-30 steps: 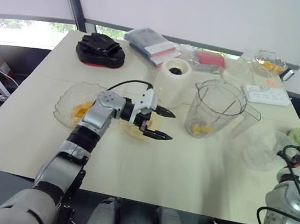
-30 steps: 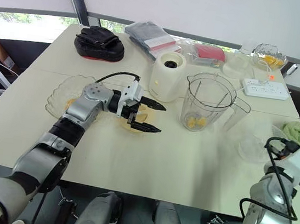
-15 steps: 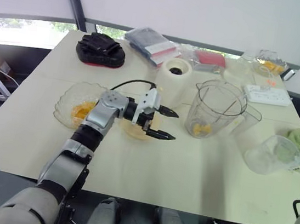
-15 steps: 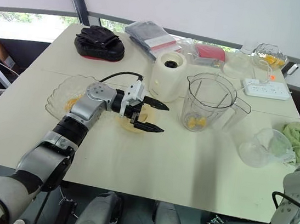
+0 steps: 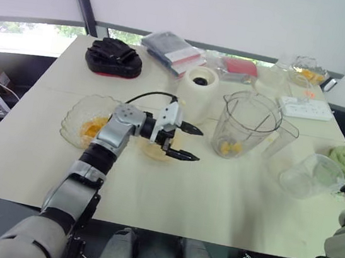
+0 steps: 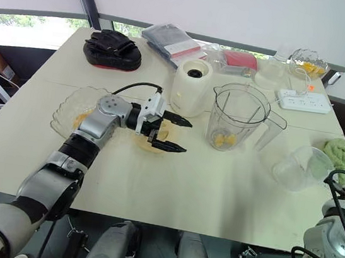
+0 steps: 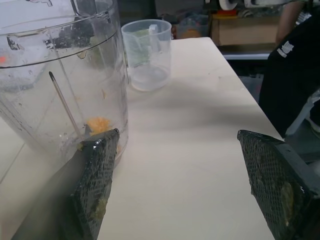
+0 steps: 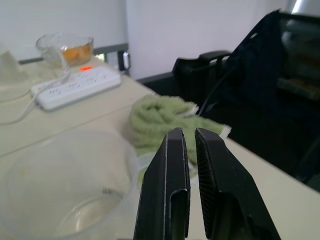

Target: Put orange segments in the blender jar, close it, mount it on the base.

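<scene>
Right gripper (image 8: 189, 132) drawn back, jaws closed, left gripper (image 5: 197, 145) jaws wide near jar (image 5: 249, 123)

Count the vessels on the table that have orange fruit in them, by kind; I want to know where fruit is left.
Blender jar: 1
Glass bowls: 2
Total: 3
</scene>
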You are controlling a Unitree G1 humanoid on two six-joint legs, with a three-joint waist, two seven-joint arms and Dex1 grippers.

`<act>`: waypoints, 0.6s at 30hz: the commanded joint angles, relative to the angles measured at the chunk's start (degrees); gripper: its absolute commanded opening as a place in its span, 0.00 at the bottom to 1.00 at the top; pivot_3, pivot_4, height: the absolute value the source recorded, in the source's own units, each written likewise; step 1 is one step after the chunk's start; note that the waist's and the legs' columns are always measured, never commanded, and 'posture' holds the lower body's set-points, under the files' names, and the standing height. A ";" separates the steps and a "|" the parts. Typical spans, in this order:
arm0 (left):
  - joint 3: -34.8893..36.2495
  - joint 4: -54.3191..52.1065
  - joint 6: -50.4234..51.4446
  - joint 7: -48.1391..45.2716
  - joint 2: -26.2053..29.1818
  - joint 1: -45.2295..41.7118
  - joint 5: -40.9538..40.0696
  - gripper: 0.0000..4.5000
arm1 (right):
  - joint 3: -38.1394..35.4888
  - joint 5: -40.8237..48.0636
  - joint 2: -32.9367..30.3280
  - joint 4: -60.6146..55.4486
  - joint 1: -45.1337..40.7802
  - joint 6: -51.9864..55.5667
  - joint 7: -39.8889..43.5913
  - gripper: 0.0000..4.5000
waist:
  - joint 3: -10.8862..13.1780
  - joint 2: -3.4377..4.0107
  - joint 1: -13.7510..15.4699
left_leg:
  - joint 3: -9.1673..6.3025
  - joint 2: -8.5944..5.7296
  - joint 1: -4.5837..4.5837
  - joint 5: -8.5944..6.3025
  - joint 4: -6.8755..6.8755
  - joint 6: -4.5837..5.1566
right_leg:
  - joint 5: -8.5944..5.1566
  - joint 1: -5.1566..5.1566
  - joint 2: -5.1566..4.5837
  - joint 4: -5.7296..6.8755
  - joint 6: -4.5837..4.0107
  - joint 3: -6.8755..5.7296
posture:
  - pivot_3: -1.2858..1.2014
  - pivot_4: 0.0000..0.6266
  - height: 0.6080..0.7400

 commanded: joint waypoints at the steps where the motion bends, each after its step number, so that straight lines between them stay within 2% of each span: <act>1: -0.44 -3.03 0.36 -0.10 0.82 0.39 -0.24 0.88 | -1.17 1.57 -0.67 3.60 1.04 -4.39 4.32 0.08 | 0.00 0.00 0.02 | 0.00 0.00 0.00 0.00 0.00 0.00 | 0.00 0.00 0.00 0.00 0.00 0.00 | 0.52 0.24 1.00; 10: -0.23 -6.67 1.99 0.94 2.55 2.49 -0.41 0.88 | -2.07 3.06 -5.18 18.32 2.97 -11.96 14.17 0.08 | 0.01 0.01 0.04 | 0.02 0.00 0.00 0.00 -0.01 0.00 | 0.00 0.00 -0.01 -0.01 0.00 0.01 | 0.52 0.24 1.00; 18: -0.07 -9.01 3.27 2.14 3.47 3.71 -0.60 0.88 | 0.31 4.14 -4.62 19.89 2.69 -12.96 16.03 0.08 | 0.02 0.04 -0.12 | 0.01 0.02 0.02 0.00 -0.02 0.00 | 0.00 -0.01 0.00 -0.01 -0.01 0.01 | 0.52 0.24 1.00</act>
